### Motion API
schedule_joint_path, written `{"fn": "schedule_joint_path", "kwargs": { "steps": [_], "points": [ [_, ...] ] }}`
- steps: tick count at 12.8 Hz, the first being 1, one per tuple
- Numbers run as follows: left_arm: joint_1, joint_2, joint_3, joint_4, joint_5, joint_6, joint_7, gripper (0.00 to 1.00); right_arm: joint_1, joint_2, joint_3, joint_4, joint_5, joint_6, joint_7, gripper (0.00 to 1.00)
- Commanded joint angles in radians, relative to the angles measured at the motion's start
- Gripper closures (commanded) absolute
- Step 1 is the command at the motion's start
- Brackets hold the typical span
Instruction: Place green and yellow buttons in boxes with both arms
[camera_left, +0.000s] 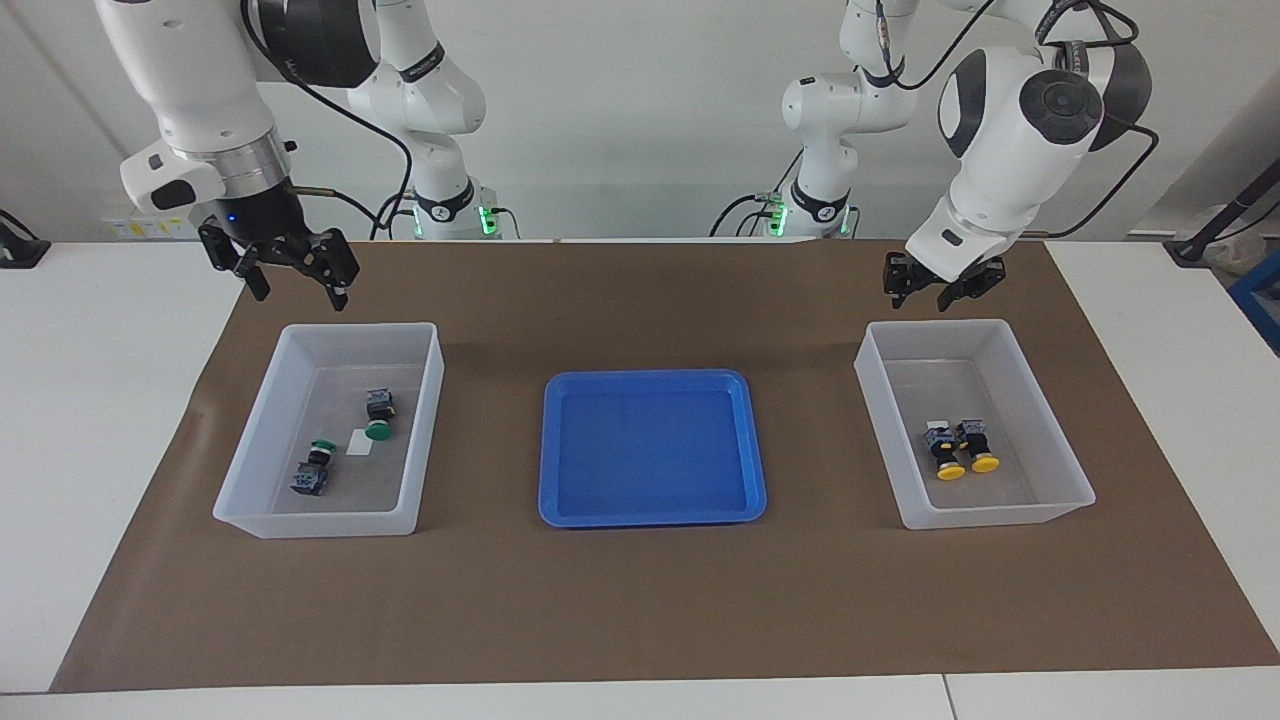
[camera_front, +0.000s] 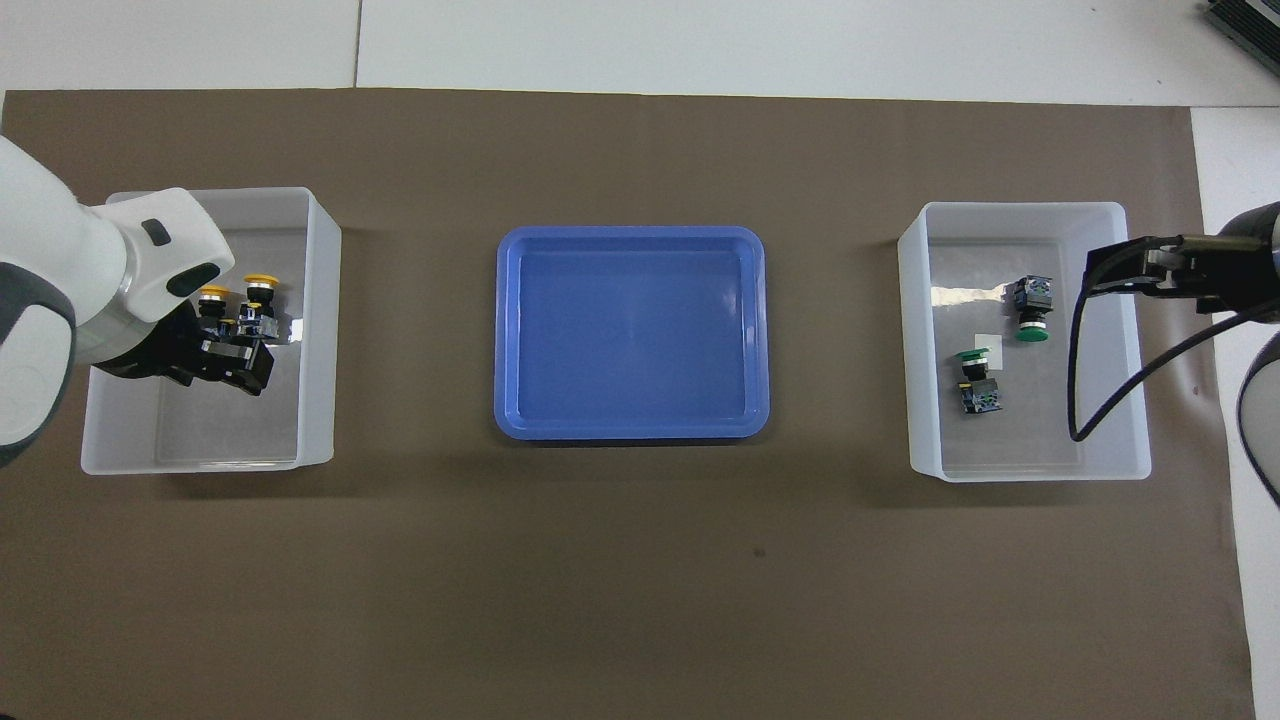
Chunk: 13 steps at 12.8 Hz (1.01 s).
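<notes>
Facing view is showing both end effectors hanging clear above the box rims; overhead, the L end effector (camera_left: 935, 285) is overlapping 2 yellow buttons (camera_left: 960, 448) in 1 box (camera_left: 1055, 440), fingers unreadable. R end effector (camera_left: 290, 270) is spreading empty. 2 green buttons (camera_left: 345, 440) are lying in the 2nd box (camera_left: 425, 400).

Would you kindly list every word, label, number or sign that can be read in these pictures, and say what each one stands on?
No text can be read anywhere.
White label in the box with the green buttons: shows no readable marks.
White label in the box with the yellow buttons: partly hidden, nothing readable.
Bands on the arm bases: marks too small to read.
</notes>
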<state>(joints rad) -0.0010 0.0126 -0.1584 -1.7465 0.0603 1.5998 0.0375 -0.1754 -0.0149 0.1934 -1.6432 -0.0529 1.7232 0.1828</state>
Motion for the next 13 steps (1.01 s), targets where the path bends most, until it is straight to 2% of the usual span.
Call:
{"fn": "schedule_joint_path", "kwargs": {
  "steps": [1, 3, 5, 7, 9, 11, 13],
  "points": [
    [0.05, -0.037, 0.007, -0.031, 0.004, 0.034, 0.079, 0.36, 0.085, 0.019, -0.08, 0.026, 0.011, -0.042, 0.0, 0.0],
    [0.069, -0.037, 0.007, -0.002, 0.004, 0.031, 0.107, 0.36, 0.12, 0.015, -0.112, 0.026, 0.011, -0.068, -0.002, 0.0],
    [0.069, -0.037, 0.008, 0.015, 0.004, 0.023, 0.107, 0.33, 0.178, 0.01, -0.181, 0.023, 0.011, -0.088, -0.005, 0.0],
    [0.069, -0.037, 0.01, 0.018, 0.004, 0.023, 0.107, 0.32, 0.18, 0.009, -0.187, 0.016, 0.013, -0.102, -0.005, 0.0],
    [0.067, -0.03, 0.008, 0.047, 0.004, 0.019, 0.104, 0.25, 0.201, 0.007, -0.21, 0.014, 0.015, -0.117, -0.006, 0.0],
    [0.067, -0.02, 0.008, 0.096, 0.003, -0.006, 0.102, 0.25, 0.241, 0.007, -0.249, 0.014, 0.021, -0.12, -0.008, 0.0],
    [0.065, -0.004, 0.007, 0.159, 0.003, -0.043, 0.101, 0.24, 0.24, 0.007, -0.249, 0.014, 0.025, -0.122, -0.009, 0.0]
  ]
}}
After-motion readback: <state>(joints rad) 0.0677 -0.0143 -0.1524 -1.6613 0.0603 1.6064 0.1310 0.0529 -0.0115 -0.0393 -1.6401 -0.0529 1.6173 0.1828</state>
